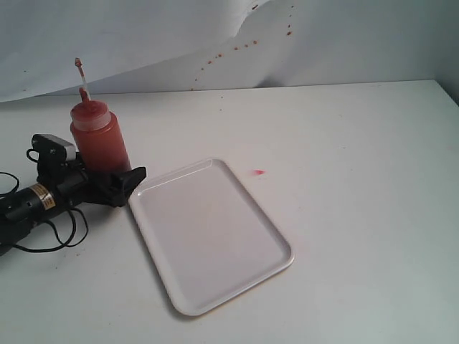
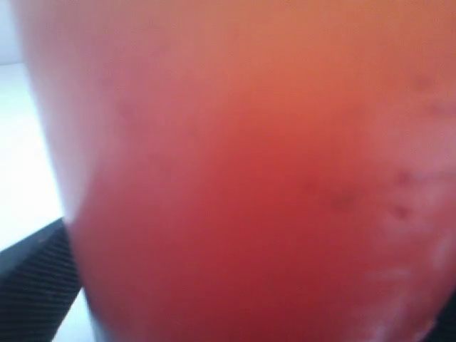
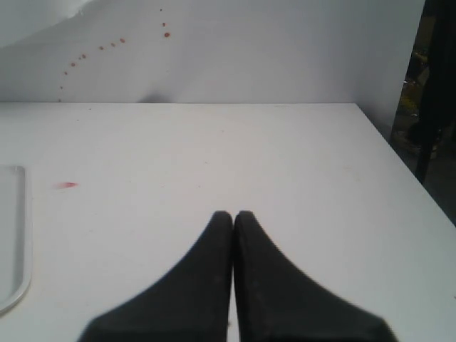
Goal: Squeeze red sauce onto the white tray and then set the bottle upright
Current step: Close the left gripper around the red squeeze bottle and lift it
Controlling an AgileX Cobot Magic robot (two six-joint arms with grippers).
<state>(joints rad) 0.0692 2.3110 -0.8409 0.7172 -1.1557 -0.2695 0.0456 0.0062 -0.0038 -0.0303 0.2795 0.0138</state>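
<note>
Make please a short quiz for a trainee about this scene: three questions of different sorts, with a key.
1. True or false: the white tray is bare.
2. How does the bottle stand? A) upright B) on its side C) upside down
3. Fill in: the jaws of the right gripper are ____.

Key: 1 true; 2 A; 3 shut.

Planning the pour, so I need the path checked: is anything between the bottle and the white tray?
Yes, a finger of the left gripper is. The bottle stands upright beside a corner of the white tray, with the left gripper at its base.
</note>
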